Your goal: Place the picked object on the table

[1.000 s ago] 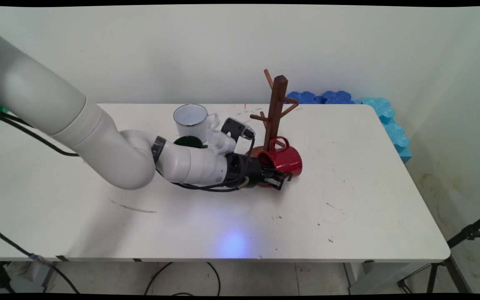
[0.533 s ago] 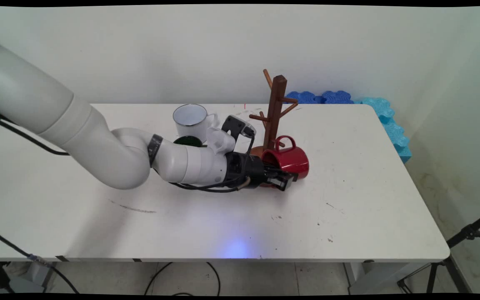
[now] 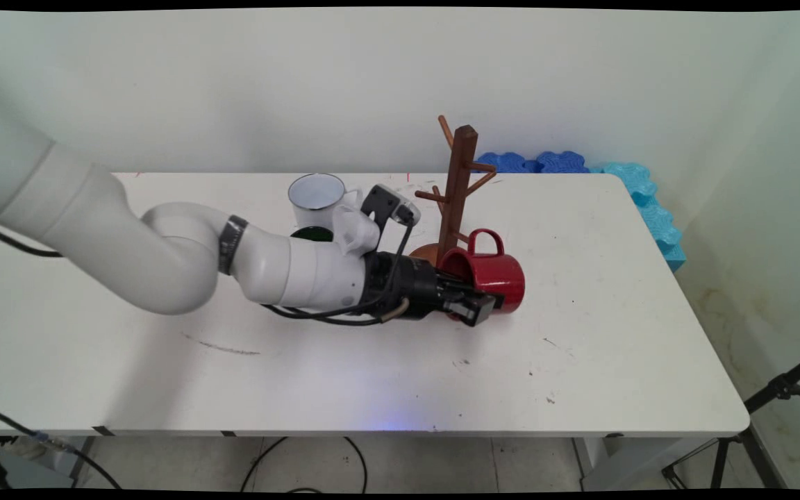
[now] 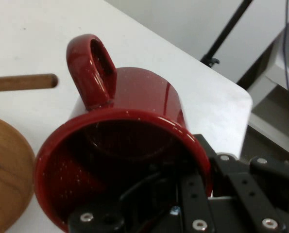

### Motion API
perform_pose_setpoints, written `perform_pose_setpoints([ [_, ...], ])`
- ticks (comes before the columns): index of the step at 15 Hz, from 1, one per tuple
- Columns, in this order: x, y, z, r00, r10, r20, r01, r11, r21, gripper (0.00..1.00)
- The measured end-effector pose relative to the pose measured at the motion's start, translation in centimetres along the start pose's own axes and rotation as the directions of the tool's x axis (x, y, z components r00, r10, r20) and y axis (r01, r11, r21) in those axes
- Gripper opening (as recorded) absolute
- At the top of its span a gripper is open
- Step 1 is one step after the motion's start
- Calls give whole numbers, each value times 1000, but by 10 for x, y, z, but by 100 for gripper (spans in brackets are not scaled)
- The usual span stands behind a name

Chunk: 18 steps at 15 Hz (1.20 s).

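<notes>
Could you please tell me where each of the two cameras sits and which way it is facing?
Main view: fixed above the table's near side, looking down across the white table to the wall; shows the arm, with the gripper clamped on the red mug.
Hand view: on the hand, looking along the gripper into the red mug; its black linkage shows.
Shared: mug, gripper, wooden mug tree, whose base and one peg show.
</notes>
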<state>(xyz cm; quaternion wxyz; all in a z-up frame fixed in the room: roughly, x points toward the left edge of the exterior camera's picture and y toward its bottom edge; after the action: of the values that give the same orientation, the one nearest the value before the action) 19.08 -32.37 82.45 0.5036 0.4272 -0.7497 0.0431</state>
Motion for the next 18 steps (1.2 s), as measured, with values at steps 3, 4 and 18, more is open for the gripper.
perform_pose_setpoints([
  [3, 2, 7, -14, 1000, 18, 17, -18, 1000, -15, 0],
  [4, 4, 10, -21, 999, 30, 26, -29, 999, -21, 0],
  [18, 31, 7, -75, 938, 241, 249, -248, 969, -2, 0],
])
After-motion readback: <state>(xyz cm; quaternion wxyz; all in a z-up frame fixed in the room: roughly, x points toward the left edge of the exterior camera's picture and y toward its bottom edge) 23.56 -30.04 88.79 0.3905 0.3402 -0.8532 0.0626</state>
